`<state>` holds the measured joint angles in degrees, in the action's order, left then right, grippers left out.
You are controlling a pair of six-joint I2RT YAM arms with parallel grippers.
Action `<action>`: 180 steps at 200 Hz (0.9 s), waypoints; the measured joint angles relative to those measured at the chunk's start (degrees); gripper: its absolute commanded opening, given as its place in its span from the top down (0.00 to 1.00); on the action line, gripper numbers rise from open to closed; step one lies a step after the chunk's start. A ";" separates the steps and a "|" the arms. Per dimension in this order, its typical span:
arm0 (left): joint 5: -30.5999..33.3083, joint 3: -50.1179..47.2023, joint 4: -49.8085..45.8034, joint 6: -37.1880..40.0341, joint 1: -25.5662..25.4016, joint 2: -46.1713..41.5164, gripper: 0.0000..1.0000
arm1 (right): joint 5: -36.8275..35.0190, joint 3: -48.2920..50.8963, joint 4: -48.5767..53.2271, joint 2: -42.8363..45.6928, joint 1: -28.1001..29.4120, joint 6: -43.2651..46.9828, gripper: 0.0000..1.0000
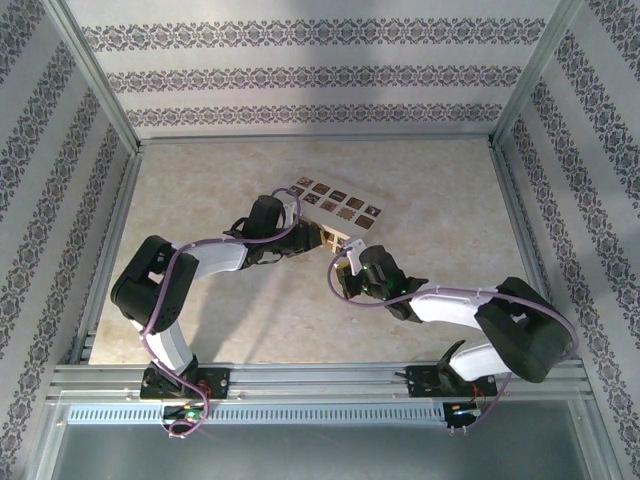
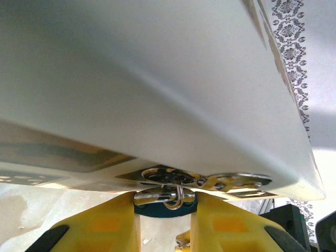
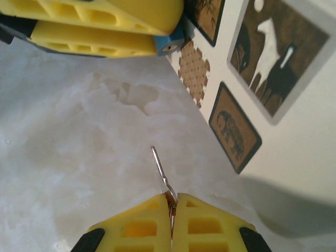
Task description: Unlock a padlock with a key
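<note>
My left gripper (image 2: 165, 205) is shut on the small blue padlock (image 2: 152, 211), its yellow fingers pinching both sides. The lock's silvery shackle passes through a wire loop under the metal hasp (image 2: 173, 176) of the cream box (image 2: 157, 94). In the right wrist view the padlock (image 3: 170, 44) peeks out blue between the left gripper's fingers (image 3: 105, 23) at the top. My right gripper (image 3: 172, 197) is shut on the key (image 3: 159, 164). Its thin blade sticks out toward the lock, a good gap short of it. From above, the left gripper (image 1: 322, 238) and right gripper (image 1: 345, 262) sit close together by the box (image 1: 335, 203).
The cream box with dark patterned squares (image 3: 294, 136) lies just beyond both grippers on the marbled tabletop (image 1: 230, 320). Metal frame rails (image 1: 300, 378) and patterned walls (image 1: 300, 75) ring the table.
</note>
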<state>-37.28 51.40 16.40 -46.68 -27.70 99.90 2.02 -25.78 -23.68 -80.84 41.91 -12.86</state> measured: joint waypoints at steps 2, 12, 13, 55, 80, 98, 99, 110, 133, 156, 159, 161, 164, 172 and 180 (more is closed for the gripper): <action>-0.02 0.00 -0.09 -0.04 0.00 -0.02 0.76 | -0.09 -0.07 -0.15 -0.13 0.00 0.02 1.00; 0.00 0.09 -0.50 -0.13 0.00 -0.11 0.76 | -0.33 -0.35 -0.68 -0.66 0.26 0.09 1.00; 0.00 0.11 -0.55 -0.13 0.00 -0.11 0.76 | -0.35 -0.35 -0.70 -0.70 0.26 0.11 1.00; -0.02 0.26 -1.03 -0.17 0.00 -0.22 0.76 | -1.05 -1.07 -2.64 -1.40 0.37 1.11 1.00; -0.02 0.26 -1.03 -0.26 0.00 -0.22 0.76 | -1.62 -1.57 -3.04 -1.46 0.37 1.38 1.00; -0.02 0.26 -1.03 -0.33 -0.02 -0.22 0.76 | -1.84 -2.03 -3.17 -1.73 0.35 1.84 1.00; -0.02 0.26 -1.03 -0.33 -0.02 -0.22 0.76 | -1.84 -2.05 -3.19 -1.75 0.35 1.86 1.00; -0.02 0.26 -1.03 -0.35 -0.02 -0.22 0.76 | -2.01 -2.40 -3.28 -2.10 0.35 2.23 1.00; -0.02 0.26 -1.03 -0.35 -0.07 -0.22 0.76 | -2.25 -2.95 -3.74 -2.82 0.35 2.62 1.00; -0.02 0.26 -1.03 -0.37 -0.07 -0.22 0.76 | -2.27 -3.37 -4.13 -3.67 0.35 2.86 1.00; -0.02 0.26 -1.01 -0.39 -0.07 -0.22 0.76 | -2.27 -3.45 -4.20 -3.78 0.35 2.91 1.00; -0.02 0.26 -1.03 -0.39 -0.07 -0.22 0.76 | -2.27 -3.50 -4.26 -3.89 0.35 2.97 1.00; -0.02 0.26 -1.03 -0.39 -0.07 -0.22 0.76 | -2.27 -3.54 -4.33 -4.00 0.35 3.04 1.00; -0.02 0.28 -1.03 -0.39 -0.07 -0.22 0.76 | -2.27 -3.69 -4.50 -4.28 0.35 3.13 1.00; -0.02 0.26 -1.03 -0.39 -0.07 -0.22 0.76 | -2.27 -3.87 -4.57 -4.57 0.35 3.30 1.00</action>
<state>-37.30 51.66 15.38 -47.07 -27.77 99.68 -0.25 -29.65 -28.25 -85.41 42.26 -9.56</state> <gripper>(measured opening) 0.246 0.055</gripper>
